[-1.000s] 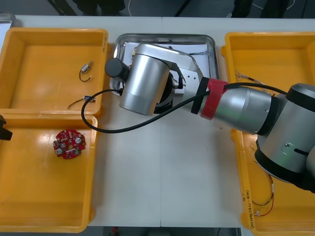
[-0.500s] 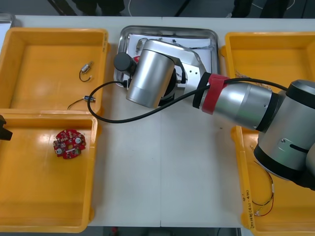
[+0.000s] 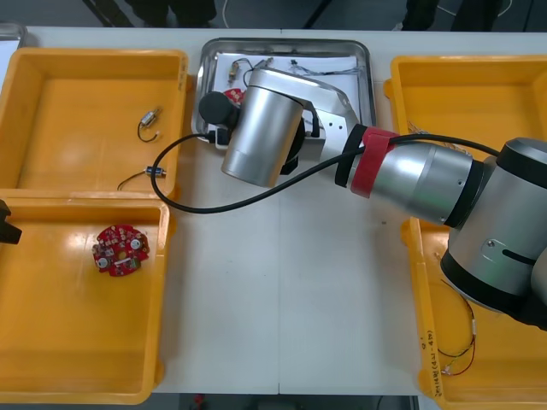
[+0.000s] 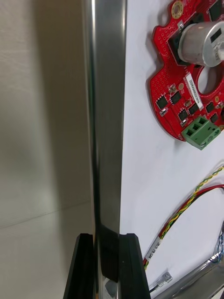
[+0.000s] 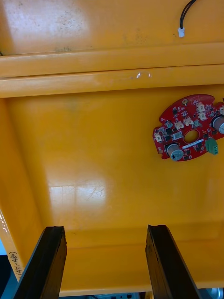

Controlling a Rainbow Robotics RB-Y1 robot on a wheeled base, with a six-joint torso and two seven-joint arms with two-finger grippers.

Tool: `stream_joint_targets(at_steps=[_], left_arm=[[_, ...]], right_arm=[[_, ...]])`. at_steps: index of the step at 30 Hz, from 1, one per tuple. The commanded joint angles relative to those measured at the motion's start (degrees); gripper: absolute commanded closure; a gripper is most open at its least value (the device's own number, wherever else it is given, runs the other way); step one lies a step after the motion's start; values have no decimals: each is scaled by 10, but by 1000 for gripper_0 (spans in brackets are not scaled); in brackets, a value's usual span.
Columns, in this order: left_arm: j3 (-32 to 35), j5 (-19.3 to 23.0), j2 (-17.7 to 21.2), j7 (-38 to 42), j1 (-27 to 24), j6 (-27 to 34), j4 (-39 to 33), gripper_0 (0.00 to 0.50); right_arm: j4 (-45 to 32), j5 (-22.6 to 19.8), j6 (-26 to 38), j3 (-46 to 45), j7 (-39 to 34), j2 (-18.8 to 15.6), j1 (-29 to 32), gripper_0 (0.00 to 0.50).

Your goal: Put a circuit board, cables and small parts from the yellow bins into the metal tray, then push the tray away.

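black fingers of the right gripper [image 4: 107, 240] pinch the rim of the metal tray [image 4: 108, 117], parted only by the rim's thickness, a hold that looks meant for pushing the tray away. inside, on its white floor, lie a red circuit board [image 4: 186, 88] and a red and yellow cable [image 4: 184, 212]. the left gripper [image 5: 105, 261] hangs wide open above a yellow bin [image 5: 84, 154] holding a second circuit board [image 5: 186, 131].

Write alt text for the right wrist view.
The right gripper is shut on the rim of the metal tray, one black finger on each side. Inside the white-lined tray lie a red circuit board and a red and yellow cable.
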Motion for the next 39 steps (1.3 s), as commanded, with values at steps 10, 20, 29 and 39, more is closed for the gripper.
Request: stream_joint_targets(at_steps=[10,20,29,39], left_arm=[[19,4,25,31,10,4,-17,0],[19,4,25,31,10,4,-17,0],[19,4,25,31,10,4,-17,0],[19,4,25,31,10,4,-17,0]], right_arm=[[39,14,-62,-6,37,13,-34,500],[48,13,-65,-6,37,13,-33,267],[48,1,-62,-14,31,13,-33,0],[-24,-24,61,-101,31,13,-24,0]])
